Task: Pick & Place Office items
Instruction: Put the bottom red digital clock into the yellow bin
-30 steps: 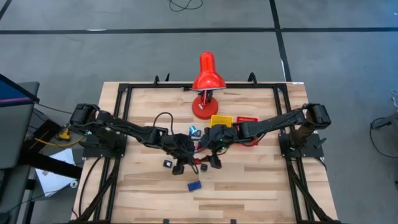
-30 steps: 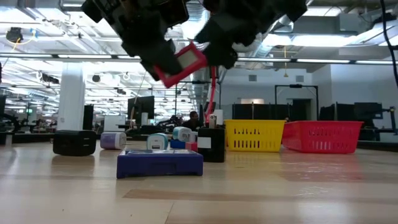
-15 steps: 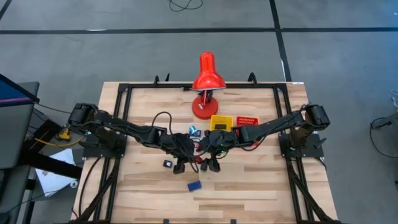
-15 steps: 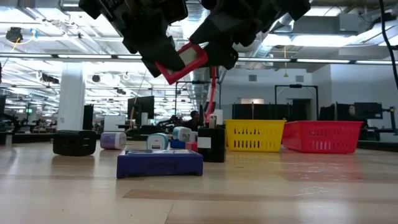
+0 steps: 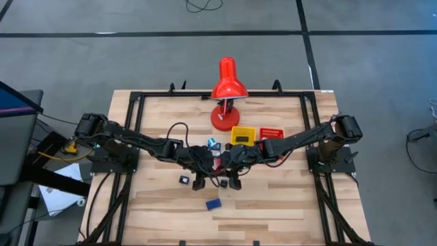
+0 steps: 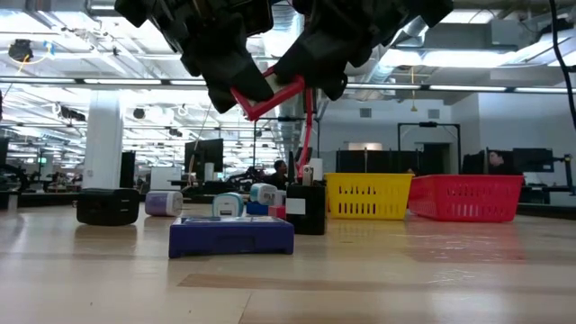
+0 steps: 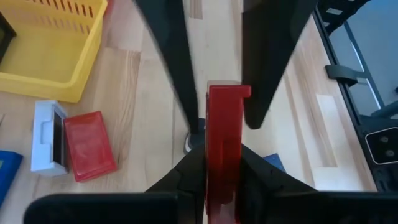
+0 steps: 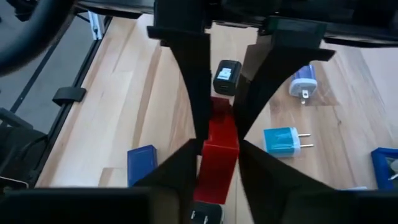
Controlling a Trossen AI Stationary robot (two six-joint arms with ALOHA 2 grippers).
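Note:
A flat red block (image 6: 270,94) is in the air over the table's middle, between my two grippers. My left gripper (image 7: 222,155) comes from the table's left and my right gripper (image 8: 217,152) from the right. They meet fingertip to fingertip, the left shut on the block (image 5: 218,166) and the right still closing. On the table lie a blue block (image 6: 231,236), a black cube (image 6: 108,205), a black piece (image 6: 306,209), a second red block (image 7: 90,146) and small white and blue plug-like bits (image 8: 283,142). My left gripper pinches the red block's near end (image 7: 222,171) between its two fingers, one on each broad face. It comes from the table's left. The block is lifted clear of the table and sits tilted. My right gripper has a finger by each broad face of the block's other end (image 8: 217,158), coming from the table's right. Its fingers (image 7: 194,118) flank the block beyond my left fingers. The block is clear of the table.
A red desk lamp (image 5: 226,92) stands at the far middle. A yellow tray (image 5: 243,134) and a red tray (image 5: 271,132) sit just right of it. Loose pieces lie under and around the grippers, and bare wood runs along the near edge.
My right gripper has stayed in place and its fingers have closed in around the red block in my left gripper. In the low view the block has turned from showing its broad face to showing its edge, and it has stayed in the air.

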